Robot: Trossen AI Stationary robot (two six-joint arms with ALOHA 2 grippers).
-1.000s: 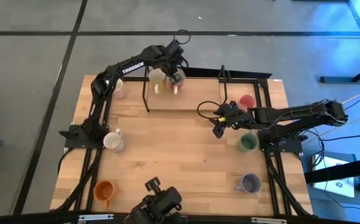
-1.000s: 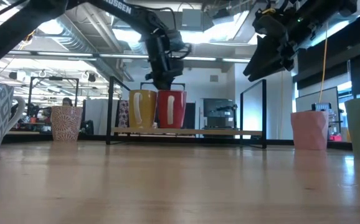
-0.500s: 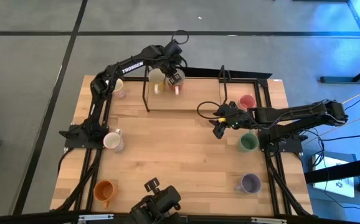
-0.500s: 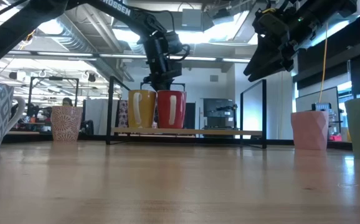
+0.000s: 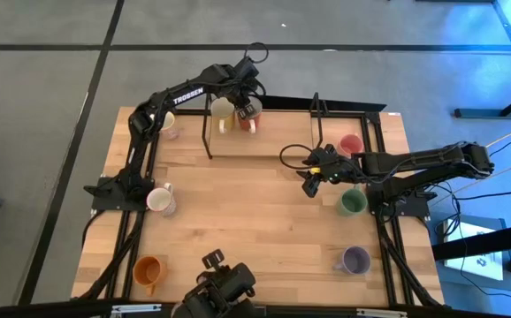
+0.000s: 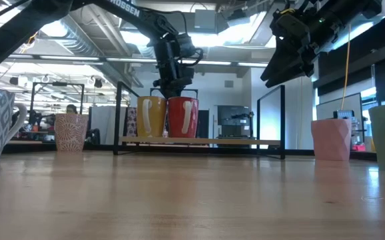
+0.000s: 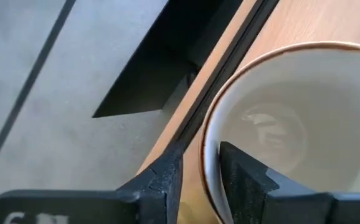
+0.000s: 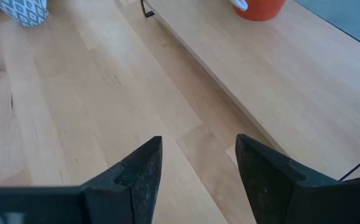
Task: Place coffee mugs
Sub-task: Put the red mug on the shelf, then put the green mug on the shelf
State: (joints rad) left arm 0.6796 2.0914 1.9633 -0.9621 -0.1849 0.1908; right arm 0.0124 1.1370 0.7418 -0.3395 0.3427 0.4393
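Observation:
A red mug [image 6: 182,117] stands on the raised wooden shelf [image 6: 232,141] at the table's far edge, beside a yellow-cream mug [image 6: 151,117]. My left gripper [image 5: 247,109] reaches down onto the red mug [image 5: 250,124] from above and is opening at its rim. My right gripper [image 5: 312,174] hangs open above the table's middle right and touches nothing; in its wrist view the open fingers [image 8: 198,168] look at the shelf board. Other mugs stand on the table: white patterned [image 5: 160,200], orange [image 5: 148,269], pink [image 5: 351,144], green [image 5: 353,202], purple-grey [image 5: 354,260]. My left gripper is letting go of the red mug's rim [image 7: 210,163], on the side toward the table's far edge. One finger [image 7: 245,177] is inside the cup and the other finger [image 7: 164,180] outside. The fingers point down from above. The mug stands upright with its base on the shelf.
The shelf's dark metal legs [image 5: 207,132] and posts [image 5: 317,119] stand around the board. One more pale mug [image 5: 170,129] sits near the left arm's elbow. Bare wood lies in the table's middle [image 5: 247,212]. A camera mount [image 5: 220,287] sits at the near edge.
My left gripper has shifted slightly over the red mug, which stays on the shelf beside the yellow-cream mug. My right gripper has kept still.

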